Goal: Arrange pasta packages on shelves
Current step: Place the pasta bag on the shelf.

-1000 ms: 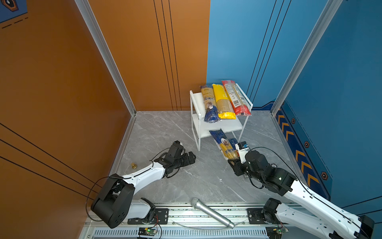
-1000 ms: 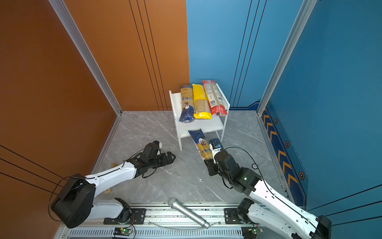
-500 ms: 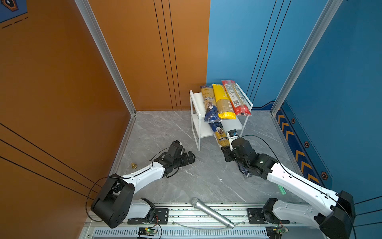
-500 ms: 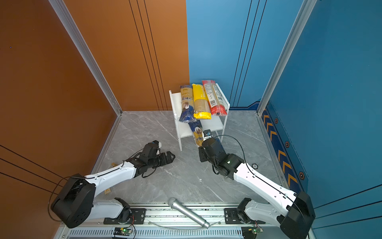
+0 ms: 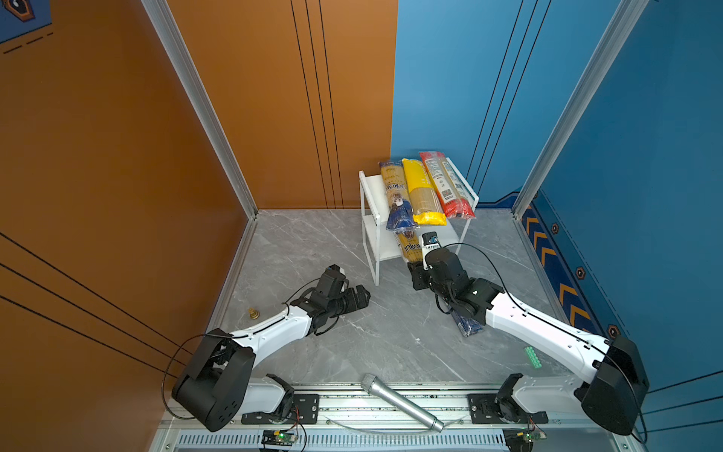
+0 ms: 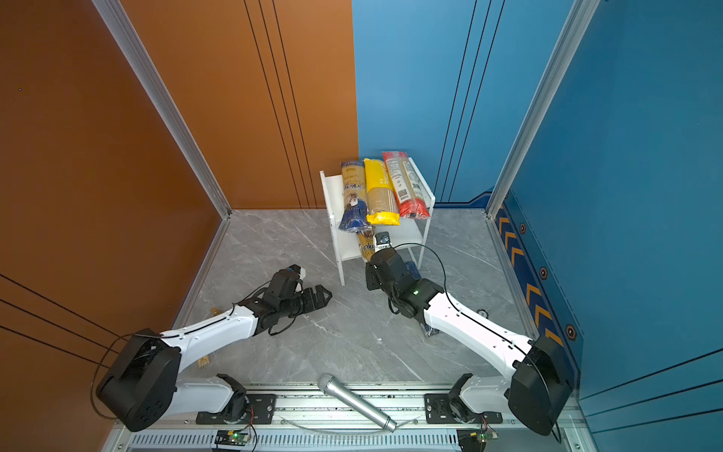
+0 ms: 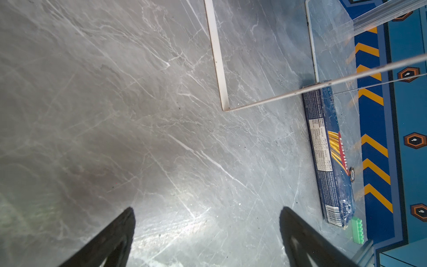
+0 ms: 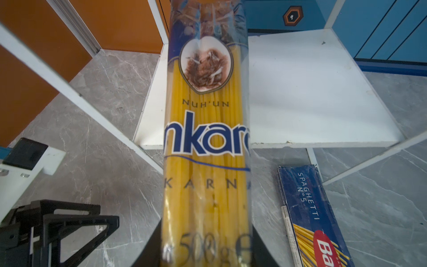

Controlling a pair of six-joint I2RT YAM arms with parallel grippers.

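One ankara bag (image 8: 205,150) — in right tool (image 8: 205,259).

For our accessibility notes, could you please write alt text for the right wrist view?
An ankara spaghetti bag, gripped in the right claw, runs away from the camera, its far end over the lower board of the white rack. A dark blue Barilla bag lies on the grey floor beside it.

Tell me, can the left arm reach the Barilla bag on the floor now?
Probably not easily. The left gripper is open and empty, but the Barilla bag lies across the floor, and the right arm hangs right over it.
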